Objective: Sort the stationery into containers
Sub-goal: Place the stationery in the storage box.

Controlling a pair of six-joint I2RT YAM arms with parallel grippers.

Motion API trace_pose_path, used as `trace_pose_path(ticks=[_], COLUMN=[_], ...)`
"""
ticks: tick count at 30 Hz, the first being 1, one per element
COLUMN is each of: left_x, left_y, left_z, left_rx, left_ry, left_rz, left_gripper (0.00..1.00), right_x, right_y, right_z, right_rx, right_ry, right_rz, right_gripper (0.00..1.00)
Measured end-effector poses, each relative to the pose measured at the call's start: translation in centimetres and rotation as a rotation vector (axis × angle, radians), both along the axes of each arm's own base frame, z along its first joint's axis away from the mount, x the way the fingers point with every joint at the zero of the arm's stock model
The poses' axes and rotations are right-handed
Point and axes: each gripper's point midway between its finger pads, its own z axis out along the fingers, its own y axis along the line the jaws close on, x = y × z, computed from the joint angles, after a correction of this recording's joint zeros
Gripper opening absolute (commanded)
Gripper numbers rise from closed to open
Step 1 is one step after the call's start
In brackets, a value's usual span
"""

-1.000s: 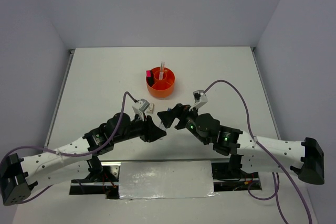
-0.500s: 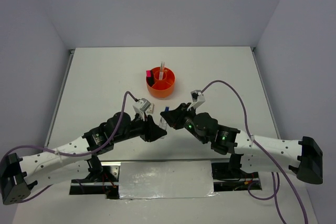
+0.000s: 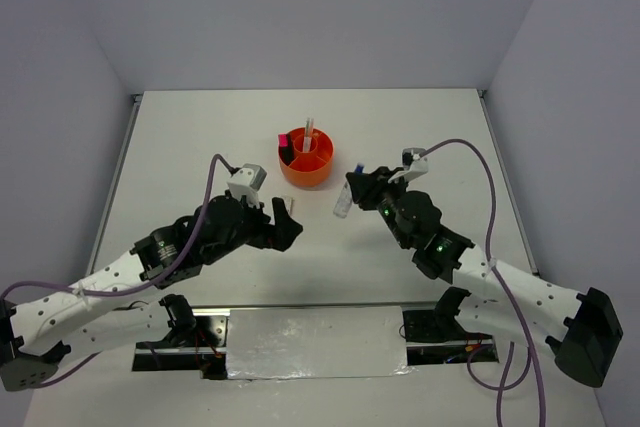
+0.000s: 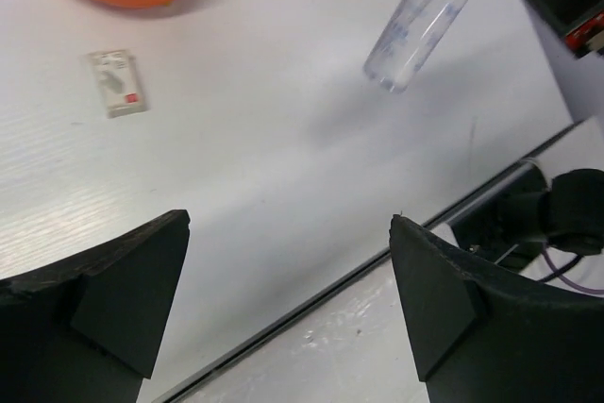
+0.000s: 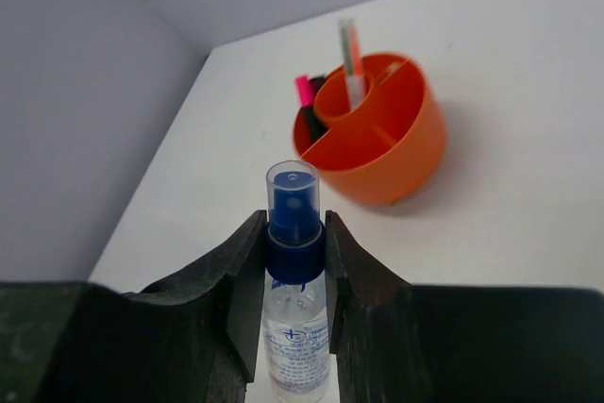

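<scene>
**Desk:** How are your arms sitting?

**Operator:** In my top view the left arm reaches in from 7 o'clock and is held well above the desk [image 3: 180, 147]. My left hand [image 4: 288, 233] points toward 2 o'clock. Its fingers are spread wide and nothing is between them. The right arm comes in from 5 o'clock, and my right hand [image 3: 352, 185] is aimed at 11 o'clock. It is clamped on a small spray bottle [image 5: 294, 318], with the fingers pressing its blue collar from both sides.

**Desk:** Any writing you can read?

**Operator:** There's blue print on the bottle's clear body, but it's too small for me to read. A small flat pale piece [image 4: 118, 83] carries a red mark and some grey print, which I can't read either.

**Desk:** How does the bottle look, and where is it?

**Operator:** It has a clear cap over a blue nozzle and clear liquid inside. It is tilted, with the cap toward 1 o'clock. It sits between 4 and 5 o'clock of the orange desk organiser [image 3: 312, 175], near it but apart. The pale piece lies on the desk around 6 to 7 o'clock of the organiser, just beyond my left fingertips. A pink-black highlighter [image 5: 304, 92] stands in the organiser's ring, and a thin pen [image 5: 349, 63] stands in its central tube.
</scene>
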Motion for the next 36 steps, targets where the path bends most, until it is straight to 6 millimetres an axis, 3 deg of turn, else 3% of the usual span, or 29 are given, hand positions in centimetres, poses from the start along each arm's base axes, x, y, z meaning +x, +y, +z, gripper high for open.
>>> trace_pose_path(ticks=[7,11,18,27,36], left_x=[-0.6,-0.9,-1.3,-1.1,-1.7], left_y=[4.0,5.6,6.6,6.4,6.5], left_z=[0.4,0.6,0.3,-0.9,-1.1], left_rx=[0.129,0.154,0.162,0.205,0.184], left_ry=[-0.013,-0.075,-0.122,-0.093,-0.093], left_rz=[0.060,0.058,0.037,0.036,0.016], left_gripper=[0.99,0.99,0.99,0.99,0.99], right_x=[5.5,8.9,14.4,18.0,19.6], right_y=[-2.8,-3.2,-0.9,2.6,3.8], right_z=[1.7,1.0,-0.5,1.7,-2.2], right_rx=[-0.142,-0.194,-0.238,-0.216,-0.265], right_ry=[-0.142,-0.175,-0.226,-0.298,-0.244], right_rz=[-0.202,-0.257,-0.227,-0.190,-0.171], right_gripper=[0.00,0.00,0.00,0.00,0.00])
